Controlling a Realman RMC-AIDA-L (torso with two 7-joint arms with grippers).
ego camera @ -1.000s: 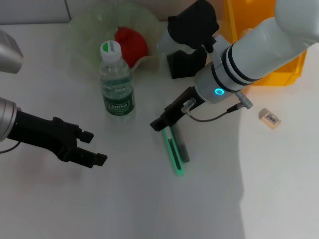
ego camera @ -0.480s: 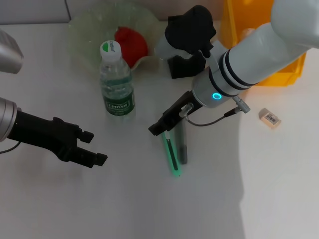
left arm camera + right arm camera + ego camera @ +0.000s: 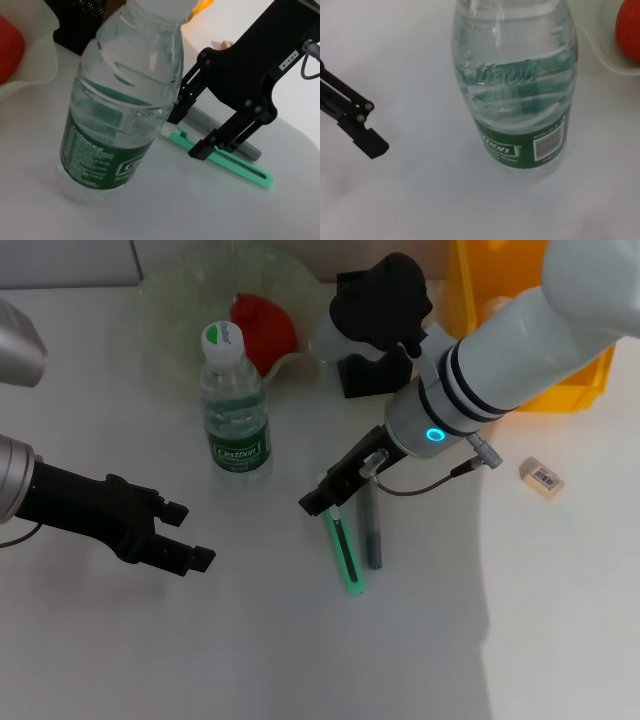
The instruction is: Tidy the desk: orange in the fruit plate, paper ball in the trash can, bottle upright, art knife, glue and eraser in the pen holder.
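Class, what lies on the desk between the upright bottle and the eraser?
In the head view, between bottle and eraser: the right gripper, open, over the green art knife and grey glue stick.

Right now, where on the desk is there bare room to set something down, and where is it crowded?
Bare: the near desk below the left gripper and art knife, and between knife and eraser. Crowded: the far side, with bottle, fruit plate, pen holder and right gripper.
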